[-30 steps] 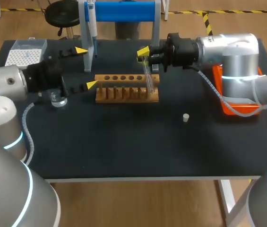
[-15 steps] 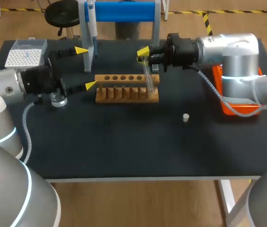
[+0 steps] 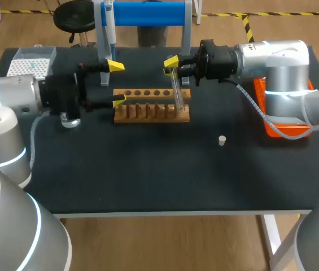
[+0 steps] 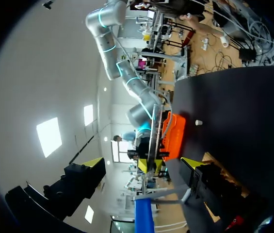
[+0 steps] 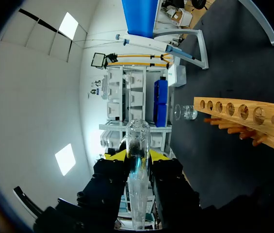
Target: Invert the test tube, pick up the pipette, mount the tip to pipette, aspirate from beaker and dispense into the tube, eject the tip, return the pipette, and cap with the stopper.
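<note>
Head view shows the right gripper [image 3: 172,63] pinching the glass test tube [image 3: 177,95] near one end; the tube slants out past its fingers by the right end of the wooden rack [image 3: 151,107]. The left gripper [image 3: 117,83] has its jaws spread wide with nothing between them. The rack's left end is just ahead of one tip, and the beaker [image 3: 69,119] is back beside its wrist. Right wrist view shows the tube's rounded end pointing away from the fingers, with the rack off to one side ahead. The stopper [image 3: 222,140] lies well apart from both grippers.

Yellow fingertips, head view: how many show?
4. Two on the left gripper, beside the rack; two on the right gripper, holding the test tube. One of these is partly hidden.
</note>
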Robot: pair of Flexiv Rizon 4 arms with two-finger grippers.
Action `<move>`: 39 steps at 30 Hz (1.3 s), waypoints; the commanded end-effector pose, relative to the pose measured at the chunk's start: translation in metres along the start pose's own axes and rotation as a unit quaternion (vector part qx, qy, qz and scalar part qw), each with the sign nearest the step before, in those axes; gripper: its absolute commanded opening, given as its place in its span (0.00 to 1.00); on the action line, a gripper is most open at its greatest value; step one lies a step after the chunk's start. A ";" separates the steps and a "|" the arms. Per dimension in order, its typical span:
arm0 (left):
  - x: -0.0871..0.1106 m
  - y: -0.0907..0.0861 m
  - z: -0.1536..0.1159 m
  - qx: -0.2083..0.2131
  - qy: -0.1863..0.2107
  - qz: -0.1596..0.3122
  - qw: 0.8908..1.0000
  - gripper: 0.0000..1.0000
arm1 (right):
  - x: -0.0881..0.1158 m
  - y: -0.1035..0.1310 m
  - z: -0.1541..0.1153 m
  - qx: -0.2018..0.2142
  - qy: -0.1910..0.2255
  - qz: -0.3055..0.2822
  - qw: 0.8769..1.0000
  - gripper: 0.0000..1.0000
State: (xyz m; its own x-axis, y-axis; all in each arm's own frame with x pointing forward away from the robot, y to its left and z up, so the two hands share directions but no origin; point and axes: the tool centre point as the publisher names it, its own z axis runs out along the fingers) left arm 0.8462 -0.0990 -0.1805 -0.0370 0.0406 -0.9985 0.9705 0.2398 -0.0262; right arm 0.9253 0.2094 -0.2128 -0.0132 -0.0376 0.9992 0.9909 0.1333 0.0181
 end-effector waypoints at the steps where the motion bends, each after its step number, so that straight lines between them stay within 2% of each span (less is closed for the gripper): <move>1: 0.010 0.013 0.020 0.019 -0.013 0.019 1.000 1.00 | 0.001 0.000 0.000 -0.001 -0.002 0.000 1.000 0.00; 14: 0.021 0.003 0.063 0.056 -0.022 0.025 0.998 1.00 | 0.001 0.000 0.000 -0.001 -0.002 0.000 1.000 0.00; 19: 0.021 -0.002 0.075 0.078 -0.022 0.022 0.996 1.00 | 0.001 0.000 0.000 -0.001 -0.002 0.000 1.000 0.00; 21: 0.021 -0.004 0.079 0.080 -0.011 0.026 0.996 1.00 | 0.001 0.000 0.000 -0.001 -0.002 0.000 1.000 0.00; 39: 0.018 -0.028 0.117 0.111 -0.006 0.039 0.993 1.00 | 0.001 0.000 0.000 -0.001 -0.002 0.000 1.000 0.00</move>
State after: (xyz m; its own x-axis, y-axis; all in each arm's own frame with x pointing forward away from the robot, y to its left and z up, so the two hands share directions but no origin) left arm 0.8429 -0.2087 -0.2028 0.0399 0.0367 -0.9985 0.9990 0.0184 0.0406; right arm 0.9253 0.2093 -0.2128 -0.0131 -0.0376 0.9992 0.9909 0.1331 0.0180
